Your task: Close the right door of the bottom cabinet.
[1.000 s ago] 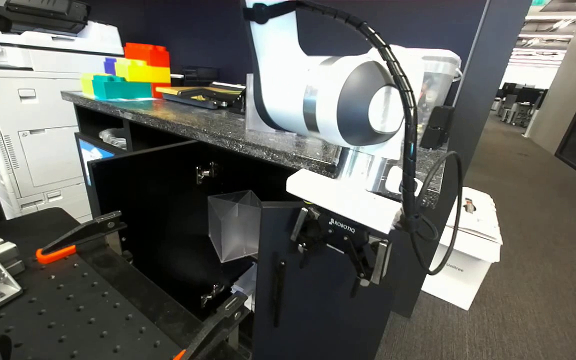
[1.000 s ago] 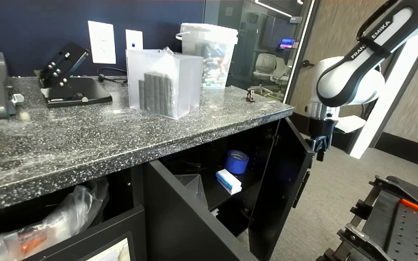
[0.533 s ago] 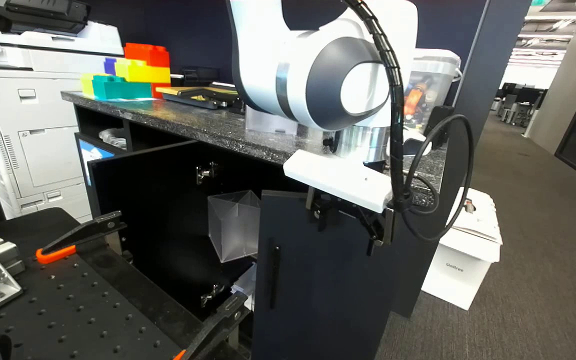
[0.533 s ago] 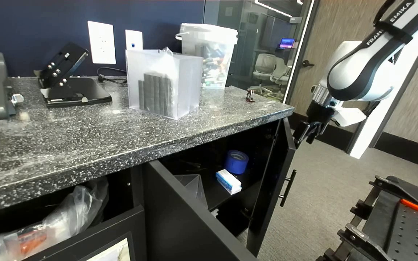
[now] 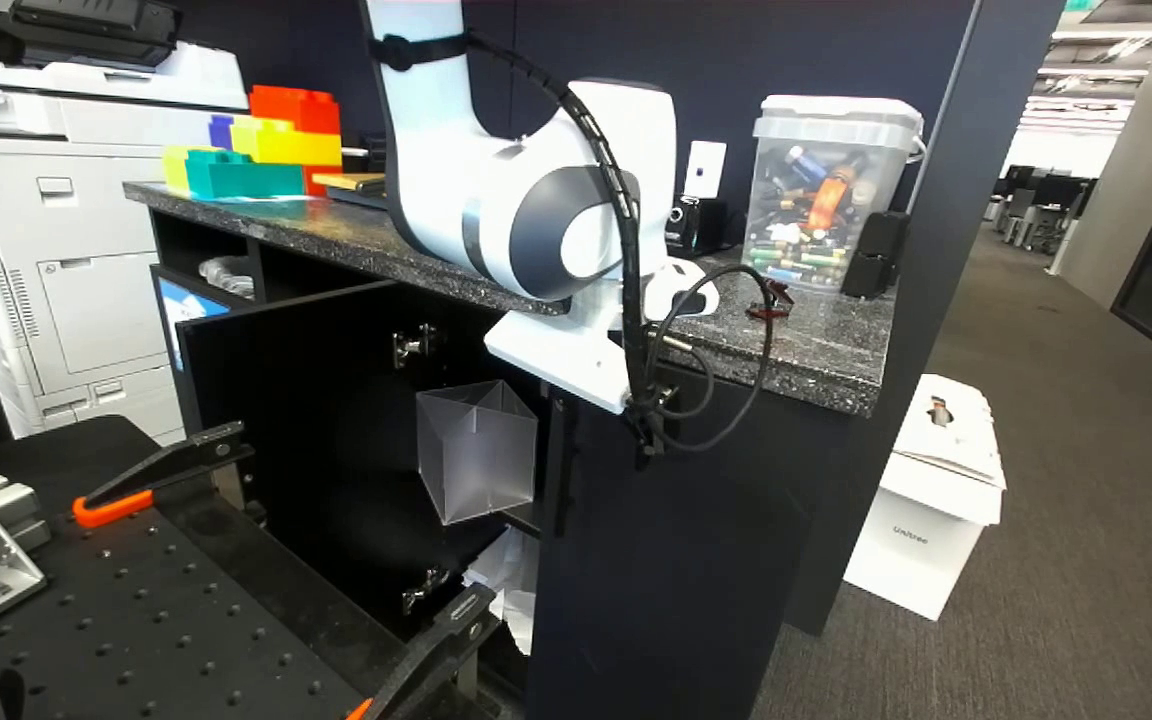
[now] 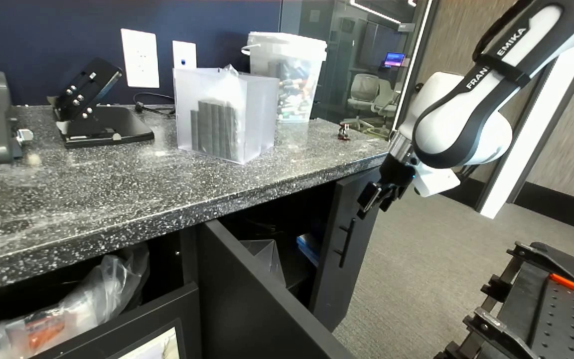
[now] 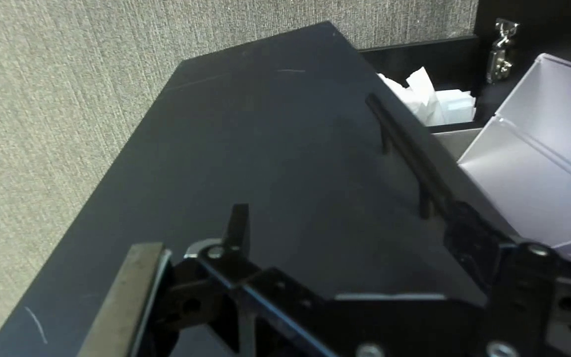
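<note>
The right door [image 5: 686,560] is a flat black panel standing partly open, with a black bar handle [image 6: 347,244]. It also shows in an exterior view [image 6: 334,286] and fills the middle of the wrist view [image 7: 265,148]. The bottom cabinet lies under the speckled countertop [image 6: 132,209]. My gripper [image 6: 374,203] is tilted toward the door's outer face, near its upper part. In the wrist view the fingers [image 7: 352,233] are wide apart and empty, one close to the handle. Whether they touch the door I cannot tell. The wrist body mostly hides the gripper in an exterior view [image 5: 646,440].
The cabinet's other door [image 5: 306,450] stands wide open. A clear box [image 5: 476,460] is inside, near the right door's free edge. A black pegboard table with orange-handled clamps [image 5: 136,580] stands in front. A tub [image 6: 289,75] stands on the countertop.
The right door has swung inward, now hiding the blue tape roll inside. The gripper has tilted and moved along with the door toward the cabinet, left in both exterior views.
</note>
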